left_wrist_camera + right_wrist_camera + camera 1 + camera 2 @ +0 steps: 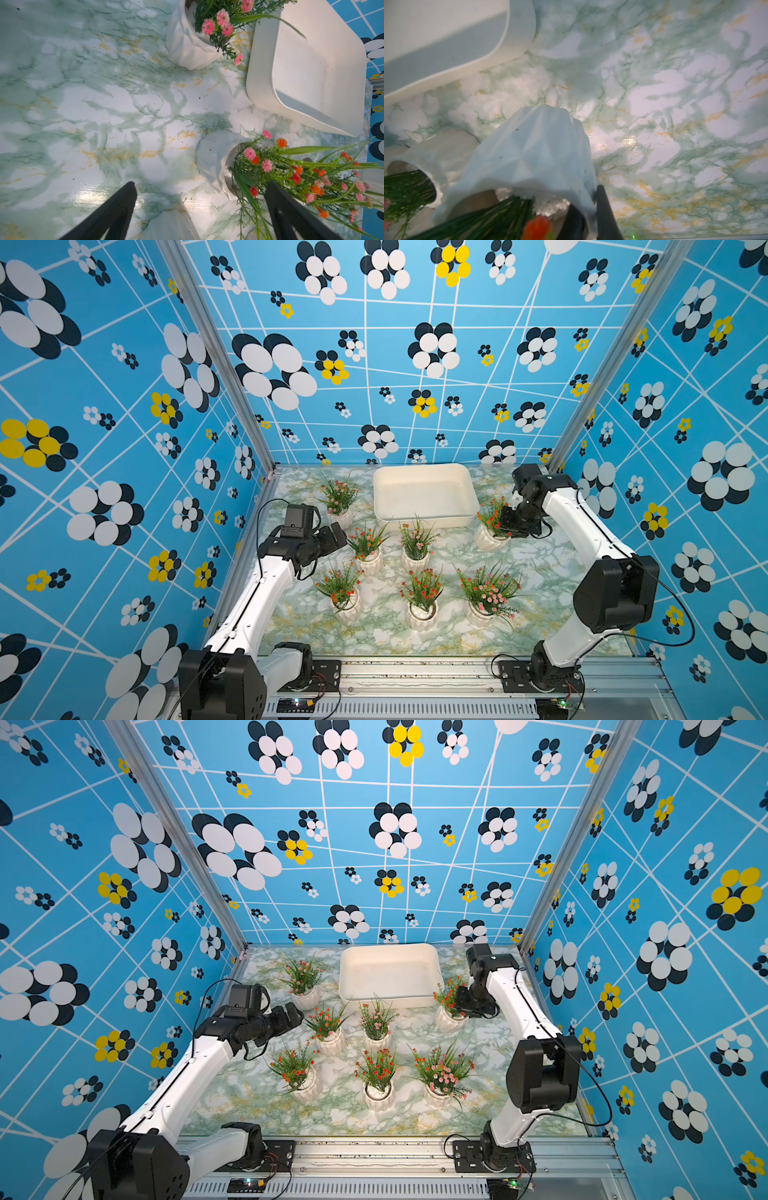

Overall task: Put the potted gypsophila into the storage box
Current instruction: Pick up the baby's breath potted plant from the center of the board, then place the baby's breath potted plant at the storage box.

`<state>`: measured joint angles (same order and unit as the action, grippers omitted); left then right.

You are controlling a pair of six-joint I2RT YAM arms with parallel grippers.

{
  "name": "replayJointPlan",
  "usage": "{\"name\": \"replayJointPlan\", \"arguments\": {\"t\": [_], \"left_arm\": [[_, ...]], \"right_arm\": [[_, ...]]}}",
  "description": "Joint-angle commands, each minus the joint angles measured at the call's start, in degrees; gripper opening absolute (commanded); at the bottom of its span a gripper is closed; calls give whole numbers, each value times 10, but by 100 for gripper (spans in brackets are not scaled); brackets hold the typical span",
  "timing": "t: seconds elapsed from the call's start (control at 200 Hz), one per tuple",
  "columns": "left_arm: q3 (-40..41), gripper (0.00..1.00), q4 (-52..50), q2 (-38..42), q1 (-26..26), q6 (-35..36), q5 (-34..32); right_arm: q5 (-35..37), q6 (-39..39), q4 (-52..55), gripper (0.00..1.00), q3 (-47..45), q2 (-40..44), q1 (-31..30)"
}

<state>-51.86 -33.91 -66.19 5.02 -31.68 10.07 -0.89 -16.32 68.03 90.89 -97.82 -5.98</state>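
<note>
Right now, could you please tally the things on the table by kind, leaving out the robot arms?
Potted plants: 7
Storage box: 1
Total: 8

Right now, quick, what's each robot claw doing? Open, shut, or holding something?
Left gripper: open, holding nothing.
Right gripper: shut on the rim of the white faceted pot of orange flowers.
</note>
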Motion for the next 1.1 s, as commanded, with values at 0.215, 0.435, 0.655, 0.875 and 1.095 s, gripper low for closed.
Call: {"name": "replayJointPlan", "arguments": {"t": [0.215,0.435,0.655,0.875,1.095], "left_arm": [[-15,99,-8,2,1,18,-13],[-21,99,-12,1,-4,25,-20],[-26,99,-16,3,-12,29,-21],[-24,99,-19,12,-13,34,-28],[-17,100,-24,14,-16,42,-29]], "right_arm": [[-15,-11,76,0,260,-105,-26],[15,-45,154,0,491,-244,-73],[20,-95,203,0,716,-405,-129],[34,-136,131,0,655,-421,-177],[45,-152,109,0,642,-449,-205]]}}
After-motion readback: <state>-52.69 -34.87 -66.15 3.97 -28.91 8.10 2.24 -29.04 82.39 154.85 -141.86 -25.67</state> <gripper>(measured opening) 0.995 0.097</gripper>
